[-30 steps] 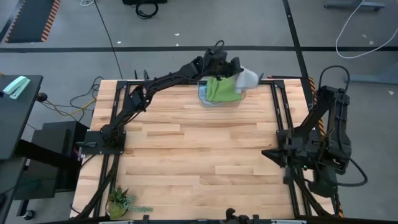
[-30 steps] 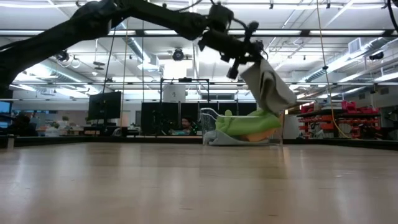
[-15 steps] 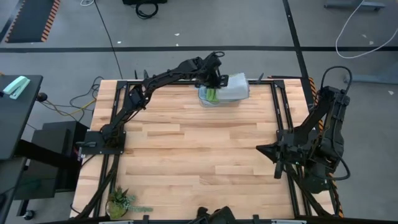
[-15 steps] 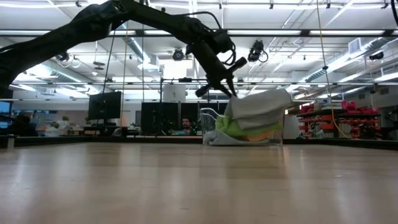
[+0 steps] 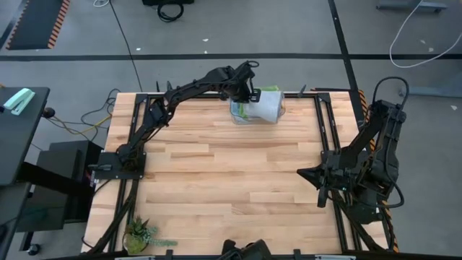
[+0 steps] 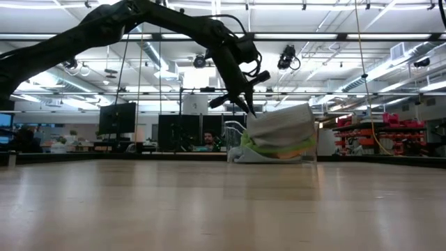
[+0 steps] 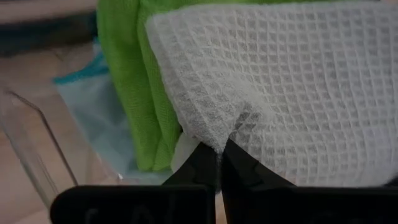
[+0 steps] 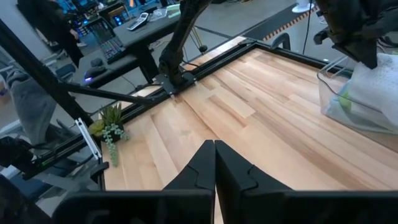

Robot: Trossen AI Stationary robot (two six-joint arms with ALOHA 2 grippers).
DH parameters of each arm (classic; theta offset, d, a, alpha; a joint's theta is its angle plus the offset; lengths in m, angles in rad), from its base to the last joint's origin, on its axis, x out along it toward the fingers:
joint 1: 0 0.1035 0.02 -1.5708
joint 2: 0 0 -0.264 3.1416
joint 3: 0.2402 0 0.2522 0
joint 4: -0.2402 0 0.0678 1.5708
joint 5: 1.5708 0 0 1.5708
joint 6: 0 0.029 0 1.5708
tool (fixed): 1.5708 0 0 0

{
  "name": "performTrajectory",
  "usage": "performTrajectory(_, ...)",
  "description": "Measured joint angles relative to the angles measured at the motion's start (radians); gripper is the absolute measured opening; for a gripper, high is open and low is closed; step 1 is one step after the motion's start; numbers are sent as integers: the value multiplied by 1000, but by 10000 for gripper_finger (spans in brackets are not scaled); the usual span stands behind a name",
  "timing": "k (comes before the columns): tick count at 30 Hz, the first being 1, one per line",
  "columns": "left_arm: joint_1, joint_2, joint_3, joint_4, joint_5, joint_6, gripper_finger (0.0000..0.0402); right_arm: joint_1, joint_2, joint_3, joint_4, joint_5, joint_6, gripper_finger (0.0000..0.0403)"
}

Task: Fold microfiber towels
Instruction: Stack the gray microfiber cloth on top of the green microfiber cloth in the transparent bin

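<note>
Grey towel (image 5: 268,105) tops the clear bin (image 5: 240,115) at the table's far edge, seen from above; the left gripper (image 5: 252,92) pinches its edge to lay it down. Level across, one green towel (image 6: 261,146) shows beneath. Left wrist view: fingers clamped on grey weave, green towel (image 7: 93,112) below. Right gripper (image 8: 214,163) waits, closed and empty.

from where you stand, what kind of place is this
Probably a robotics lab or workshop. A wooden table carries two mounted arms, ceiling strip lights run over monitors and red shelving behind it, and cables trail across a grey floor.
</note>
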Motion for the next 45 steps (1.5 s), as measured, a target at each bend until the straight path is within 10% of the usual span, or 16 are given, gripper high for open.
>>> performTrajectory(28, 15, 7, 0, 80, -38, 60, 221, -18, 0, 0, 5, 0, 54, 11)
performTrajectory(45, 81, -97, 0, 77, 154, 119, 232, -256, 0, 0, -43, -135, 19, 6)
